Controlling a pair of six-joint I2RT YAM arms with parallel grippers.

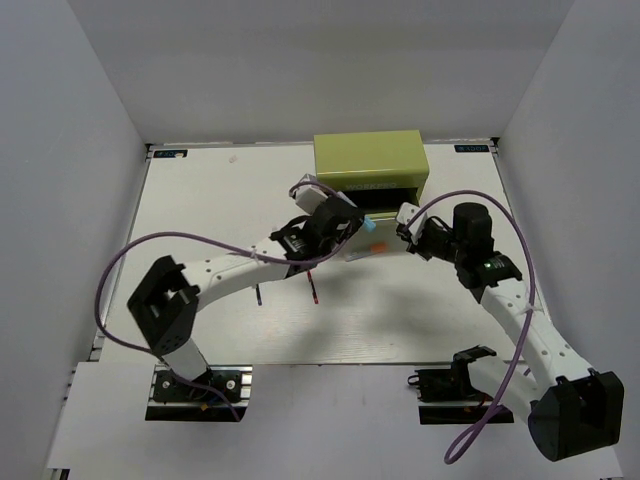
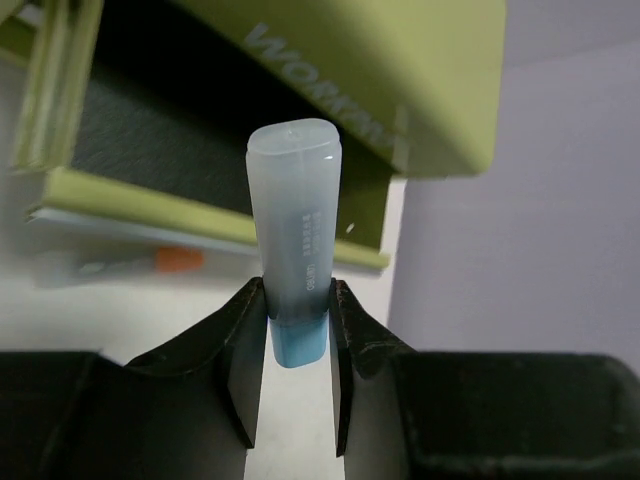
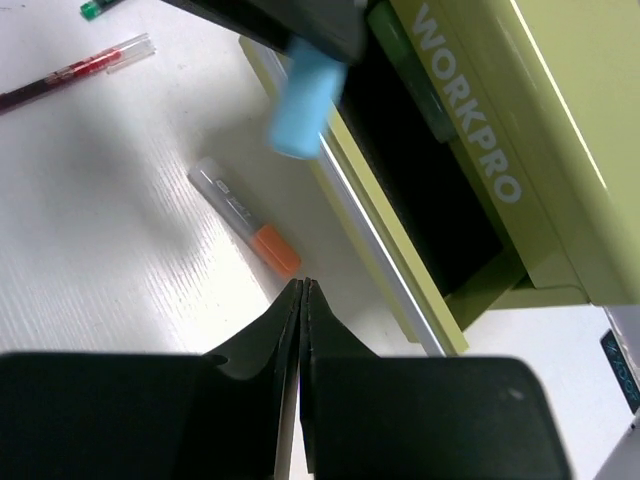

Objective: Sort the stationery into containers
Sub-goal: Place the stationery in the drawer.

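Black fingers of the left gripper [image 2: 298,305] are clamped on a light-blue marker [image 2: 293,210] low on its body. Its pale capped end points at the olive-green drawer chest [image 2: 420,90], which bears white WORKPRO lettering. The marker is held off the worktop [image 1: 210,200], just before the chest's front and over the rim of the pulled-out drawer [image 3: 385,265]. That drawer is dark inside, but a green marker can be made out in it. The right gripper [image 3: 302,290] is clenched with its fingers pressed together and nothing between them. It hangs beside the drawer's front edge, clear of the worktop. A white pen with orange tip [image 3: 245,215] lies flat on the worktop, just in front of the drawer and near the right gripper. A dark-red pen [image 3: 75,72] with a clear end lies farther out on the worktop, well apart from the chest. A dark-purple pen [image 1: 258,293] lies near it, partly under the left arm in the top view. A small green item [image 3: 92,8] shows at the edge of the right wrist view, cut off by the frame. The chest stands at the far edge of the worktop, between the two grippers.
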